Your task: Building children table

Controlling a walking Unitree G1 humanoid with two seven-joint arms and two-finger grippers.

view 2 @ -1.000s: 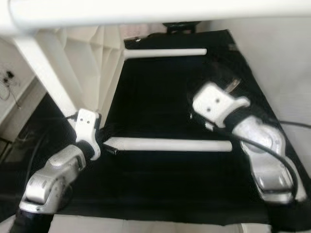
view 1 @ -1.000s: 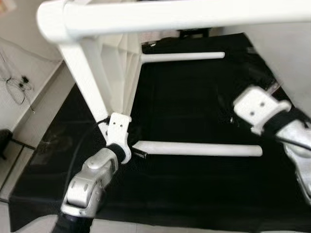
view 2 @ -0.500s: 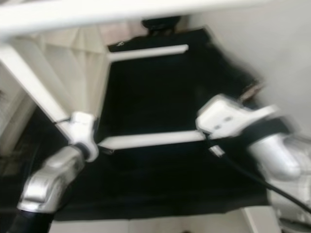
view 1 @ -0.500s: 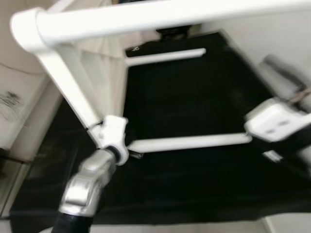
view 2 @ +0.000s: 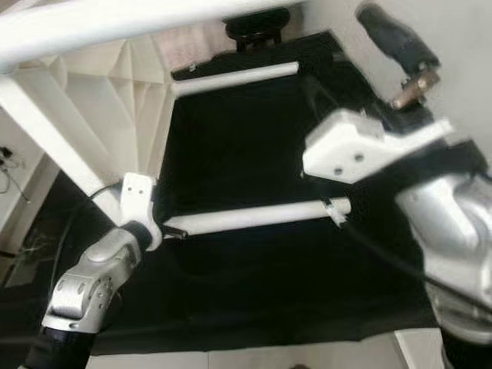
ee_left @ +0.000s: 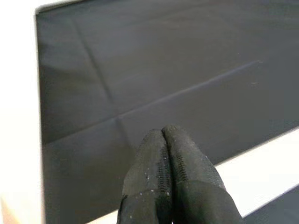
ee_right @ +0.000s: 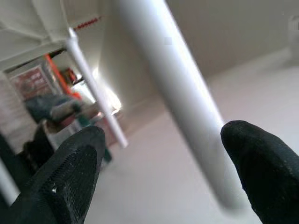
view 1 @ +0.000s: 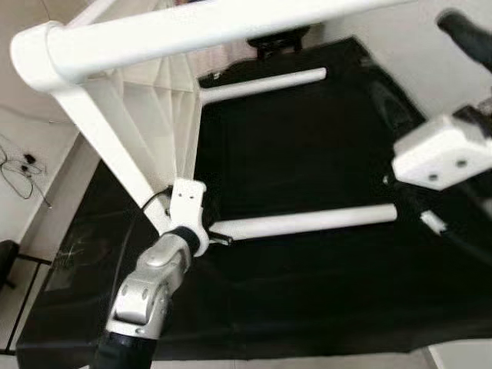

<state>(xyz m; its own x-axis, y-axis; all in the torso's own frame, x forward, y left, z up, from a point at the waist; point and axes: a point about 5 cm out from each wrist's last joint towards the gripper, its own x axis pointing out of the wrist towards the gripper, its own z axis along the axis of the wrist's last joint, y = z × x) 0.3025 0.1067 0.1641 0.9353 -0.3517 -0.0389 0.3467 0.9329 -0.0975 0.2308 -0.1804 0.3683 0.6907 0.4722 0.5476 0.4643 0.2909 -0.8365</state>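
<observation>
A: What's the table (view 1: 154, 100) like?
B: White plastic, smooth; lies tipped on its side on a black sheet (view 1: 307, 154) w/ faint creases. Ribbed underside faces the camera; round tube legs: one (view 1: 231, 27) runs across the top, two (view 1: 304, 223) stick out level over the sheet.

A: Left arm?
B: Silver, bent up from below; left tool (ee_left: 170, 154) sits by the base of the near leg, black textured fingers pressed together, nothing between them.

A: Right?
B: Raised at the right, white wrist block facing the camera. Right tool (ee_right: 163, 154) spread wide, a white tube (ee_right: 173, 93) beyond the fingertips, not pinched.
</observation>
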